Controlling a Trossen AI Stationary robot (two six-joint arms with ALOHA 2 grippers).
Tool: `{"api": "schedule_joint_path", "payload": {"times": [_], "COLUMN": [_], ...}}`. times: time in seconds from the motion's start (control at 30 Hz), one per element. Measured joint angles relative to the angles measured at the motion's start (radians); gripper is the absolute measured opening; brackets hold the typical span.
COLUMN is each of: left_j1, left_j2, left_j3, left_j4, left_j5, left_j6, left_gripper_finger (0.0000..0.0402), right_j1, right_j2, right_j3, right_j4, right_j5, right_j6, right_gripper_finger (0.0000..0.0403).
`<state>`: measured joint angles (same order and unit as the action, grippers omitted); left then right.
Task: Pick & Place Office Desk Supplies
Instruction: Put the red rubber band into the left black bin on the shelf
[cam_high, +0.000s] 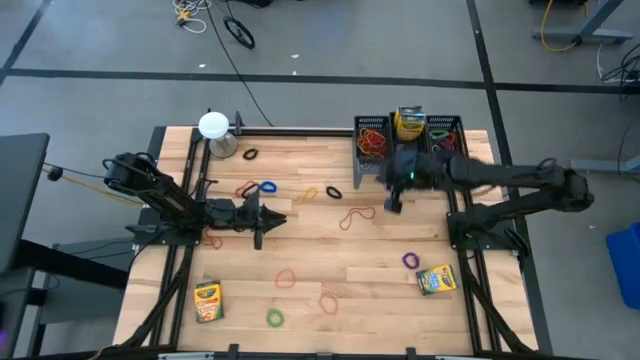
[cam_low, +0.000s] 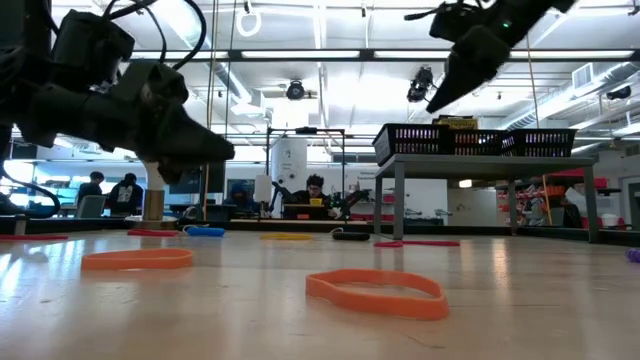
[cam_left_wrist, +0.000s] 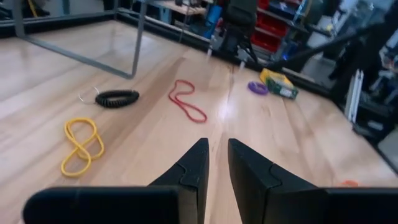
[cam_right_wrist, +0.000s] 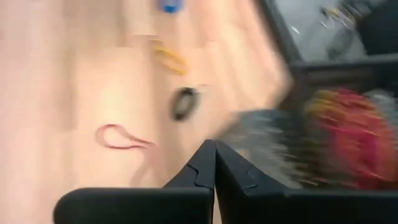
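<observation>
Rubber bands lie scattered on the wooden table: red (cam_high: 355, 215), black (cam_high: 333, 191), yellow (cam_high: 307, 195), blue (cam_high: 267, 187), purple (cam_high: 410, 260), green (cam_high: 275, 317) and orange (cam_high: 285, 277). One crayon box (cam_high: 436, 280) lies flat near the right edge, another (cam_high: 208, 300) at the near left. My right gripper (cam_high: 393, 205) hangs shut and empty above the table, just in front of the black mesh rack (cam_high: 405, 135). My left gripper (cam_high: 272, 218) waits low over the table's left half, its fingers (cam_left_wrist: 198, 155) a narrow gap apart, with nothing between them.
The mesh rack at the far edge holds red bands (cam_right_wrist: 348, 137) in its left compartment, a crayon box (cam_high: 409, 124) in the middle one and more bands on the right. A white round-topped object (cam_high: 213, 125) stands at the far left. Rubber bands lie between the two grippers.
</observation>
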<state>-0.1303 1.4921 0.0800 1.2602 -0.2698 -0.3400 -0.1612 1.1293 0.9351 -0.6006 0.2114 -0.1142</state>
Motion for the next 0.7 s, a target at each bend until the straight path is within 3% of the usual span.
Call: {"api": "schedule_joint_path", "payload": {"times": [0.2, 0.33, 0.5, 0.7], "left_j1": [-0.001, -0.001, -0.006, -0.077], "left_j2": [0.000, 0.000, 0.001, 0.041], "left_j3": [0.067, 0.130, 0.201, 0.208], "left_j4": [-0.048, -0.190, -0.352, -0.337], "left_j5": [-0.025, 0.019, -0.002, -0.116], "left_j6": [-0.013, 0.022, 0.040, 0.146], "left_gripper_finger": [0.0065, 0.0065, 0.0065, 0.0048], "right_j1": [0.241, 0.370, 0.470, 0.512], "right_j2": [0.002, 0.042, 0.127, 0.279], "right_j3": [-0.154, -0.227, -0.304, -0.324], "right_j4": [0.218, 0.344, 0.469, 0.581], "right_j5": [0.081, 0.122, 0.211, 0.346], "right_j6": [0.079, 0.152, 0.273, 0.377], "right_gripper_finger": [0.0008, 0.0007, 0.0021, 0.0058]}}
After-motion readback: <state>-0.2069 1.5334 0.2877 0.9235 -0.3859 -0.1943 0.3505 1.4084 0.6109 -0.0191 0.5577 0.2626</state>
